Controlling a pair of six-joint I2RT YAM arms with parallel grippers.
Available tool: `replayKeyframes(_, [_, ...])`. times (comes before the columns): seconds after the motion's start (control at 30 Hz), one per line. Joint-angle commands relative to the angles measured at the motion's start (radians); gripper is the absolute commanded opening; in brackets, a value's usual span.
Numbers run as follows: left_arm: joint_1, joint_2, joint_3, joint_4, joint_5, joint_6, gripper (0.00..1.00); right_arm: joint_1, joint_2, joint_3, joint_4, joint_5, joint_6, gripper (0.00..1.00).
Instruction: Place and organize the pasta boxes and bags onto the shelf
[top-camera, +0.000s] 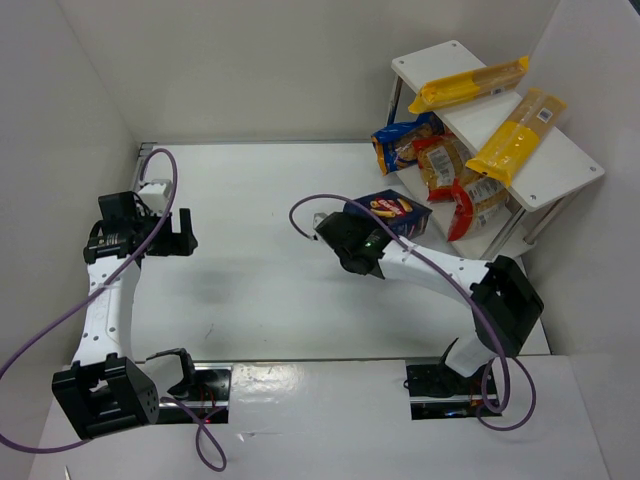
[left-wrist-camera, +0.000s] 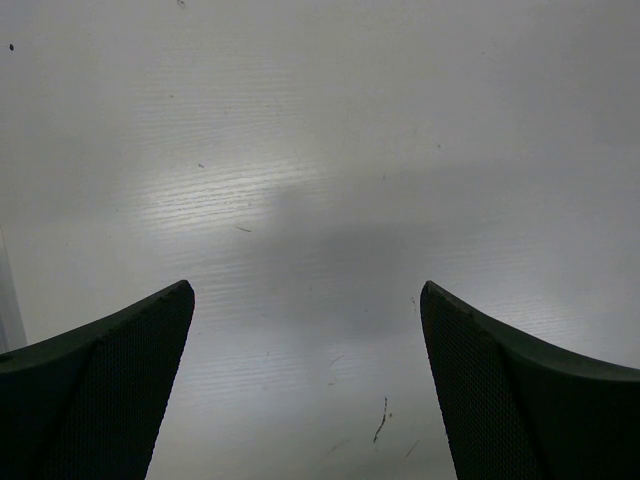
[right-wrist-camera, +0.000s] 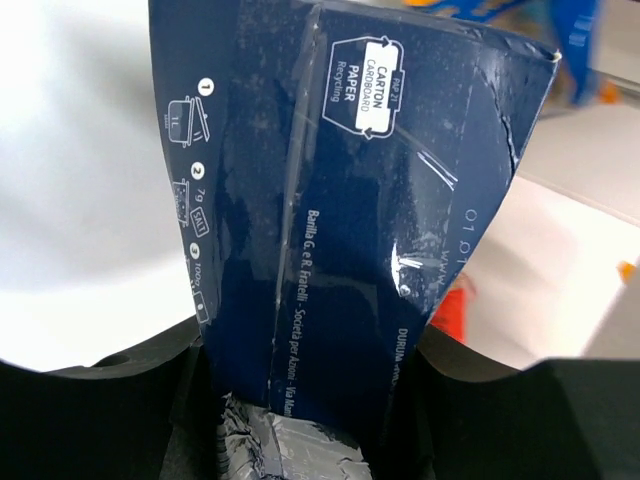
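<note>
My right gripper (top-camera: 383, 226) (right-wrist-camera: 310, 335) is shut on a dark blue pasta box (top-camera: 391, 211) (right-wrist-camera: 350, 200), gripping its sides; the box fills the right wrist view. It sits just left of the white two-tier shelf (top-camera: 562, 172). Two long yellow bags (top-camera: 468, 83) (top-camera: 515, 136) lie on the shelf's top board. On the lower board are a blue packet (top-camera: 400, 140) and red packets (top-camera: 441, 160) (top-camera: 470, 205). My left gripper (top-camera: 181, 232) (left-wrist-camera: 305, 292) is open over bare table at the far left, nothing between its fingers.
White walls enclose the table on the left, back and right. The shelf stands in the back right corner against the right wall. Purple cables loop over both arms (top-camera: 300, 210).
</note>
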Motion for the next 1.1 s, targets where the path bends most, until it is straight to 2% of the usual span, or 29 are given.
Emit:
replayKeyframes(0.0, [0.008, -0.008, -0.007, 0.011, 0.022, 0.025, 0.99, -0.024, -0.105, 0.021, 0.240, 0.219, -0.126, 0.00])
replayKeyframes(0.37, [0.017, 0.001, -0.007, 0.011, 0.022, 0.025, 0.99, -0.100, -0.147, 0.079, 0.327, 0.229, -0.181, 0.00])
replayKeyframes(0.57, [0.017, 0.001, -0.007, 0.011, 0.022, 0.025, 0.99, -0.119, -0.165, 0.021, 0.435, 0.248, -0.276, 0.00])
replayKeyframes(0.77, [0.017, 0.001, -0.007, 0.011, 0.022, 0.034, 0.99, -0.197, -0.185, 0.021, 0.484, 0.239, -0.322, 0.00])
replayKeyframes(0.93, [0.017, 0.001, -0.007, 0.011, 0.022, 0.035, 0.99, -0.232, -0.194, 0.021, 0.562, 0.218, -0.397, 0.00])
replayKeyframes(1.07, [0.017, 0.001, -0.007, 0.011, 0.022, 0.035, 0.99, -0.252, -0.194, -0.045, 0.721, 0.207, -0.510, 0.00])
